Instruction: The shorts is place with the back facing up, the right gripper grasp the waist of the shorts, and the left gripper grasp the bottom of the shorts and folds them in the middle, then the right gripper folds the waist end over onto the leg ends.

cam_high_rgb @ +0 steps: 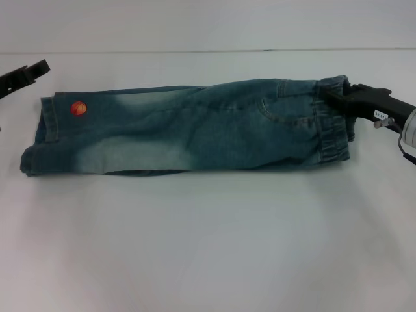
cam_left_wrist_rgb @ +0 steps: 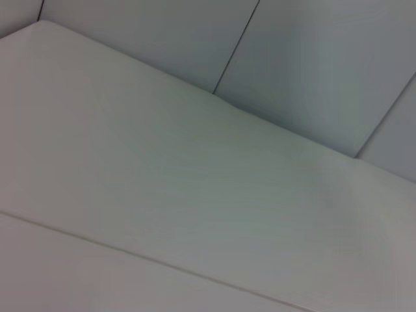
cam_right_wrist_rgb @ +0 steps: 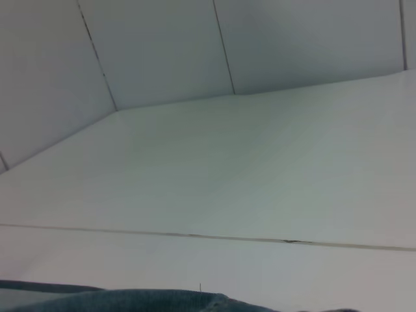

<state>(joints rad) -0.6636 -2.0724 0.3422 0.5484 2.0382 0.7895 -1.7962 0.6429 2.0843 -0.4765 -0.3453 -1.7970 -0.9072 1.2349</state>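
The denim shorts [cam_high_rgb: 195, 127] lie folded lengthwise on the white table [cam_high_rgb: 208, 247], with the leg ends [cam_high_rgb: 42, 136] on the left and the elastic waist [cam_high_rgb: 335, 123] on the right. An orange round patch [cam_high_rgb: 78, 108] marks the leg end. My right gripper [cam_high_rgb: 335, 97] reaches in from the right and is opening at the upper part of the waistband. A strip of denim [cam_right_wrist_rgb: 130, 300] shows at the edge of the right wrist view. My left gripper [cam_high_rgb: 29, 71] hovers open up and to the left of the leg ends, apart from the cloth.
The table's back edge [cam_high_rgb: 208, 51] runs just behind the shorts, with a pale wall beyond. The left wrist view shows only table surface [cam_left_wrist_rgb: 162, 195] and wall panels [cam_left_wrist_rgb: 312, 71].
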